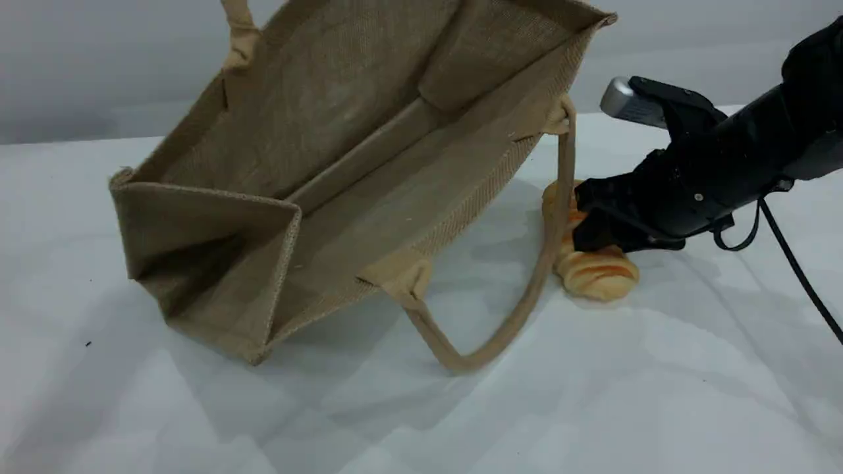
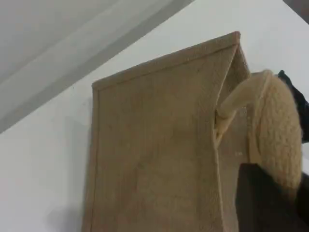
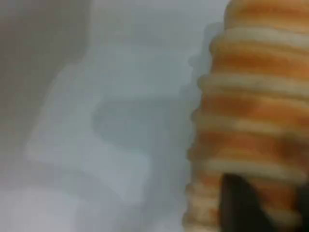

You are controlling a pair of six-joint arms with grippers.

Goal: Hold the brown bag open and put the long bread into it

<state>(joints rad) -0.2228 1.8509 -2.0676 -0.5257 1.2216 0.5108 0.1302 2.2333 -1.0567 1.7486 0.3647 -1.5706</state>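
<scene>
The brown bag point(image 1: 342, 164) lies tilted on the white table with its mouth open toward the camera. Its upper handle point(image 1: 240, 33) runs up out of the scene view. In the left wrist view that beige handle point(image 2: 275, 125) sits in my left gripper point(image 2: 273, 191), which is shut on it above the bag's outer wall point(image 2: 154, 154). The lower handle point(image 1: 527, 296) droops onto the table. Just right of it lies the long bread point(image 1: 596, 273), ridged and golden. My right gripper point(image 1: 589, 227) is down over the loaf with its fingers closed against it. The bread point(image 3: 256, 106) fills the right side of the right wrist view beside a dark fingertip point(image 3: 241, 203).
The white tablecloth point(image 1: 658, 382) spreads wrinkled in front of and beside the bag. A black cable point(image 1: 797, 270) hangs from the right arm down to the table at the right edge. A grey wall stands behind.
</scene>
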